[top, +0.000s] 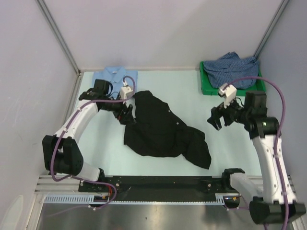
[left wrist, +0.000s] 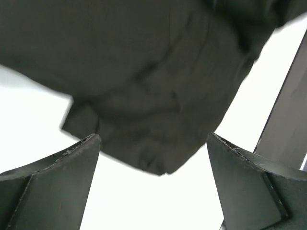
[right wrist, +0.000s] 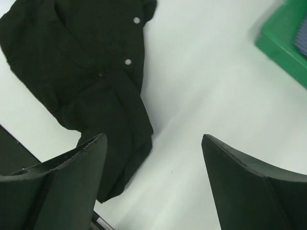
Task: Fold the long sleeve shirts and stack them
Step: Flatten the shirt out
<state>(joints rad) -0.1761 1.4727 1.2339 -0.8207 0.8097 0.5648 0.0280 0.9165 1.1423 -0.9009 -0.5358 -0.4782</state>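
Observation:
A black long sleeve shirt [top: 160, 129] lies crumpled in the middle of the table. A folded light blue shirt [top: 114, 75] rests at the back left. A blue-and-white checked shirt [top: 234, 68] is heaped in the green bin. My left gripper [top: 126, 114] stands open at the black shirt's upper left edge; the black cloth [left wrist: 144, 86] lies on the table below its empty fingers [left wrist: 62, 182]. My right gripper [top: 218, 120] is open above bare table, right of the black shirt [right wrist: 91, 72], holding nothing.
The green plastic bin [top: 207, 85] stands at the back right corner, its edge [right wrist: 283, 45] showing in the right wrist view. Grey walls enclose the table on the left, back and right. A black rail [top: 163, 182] runs along the near edge.

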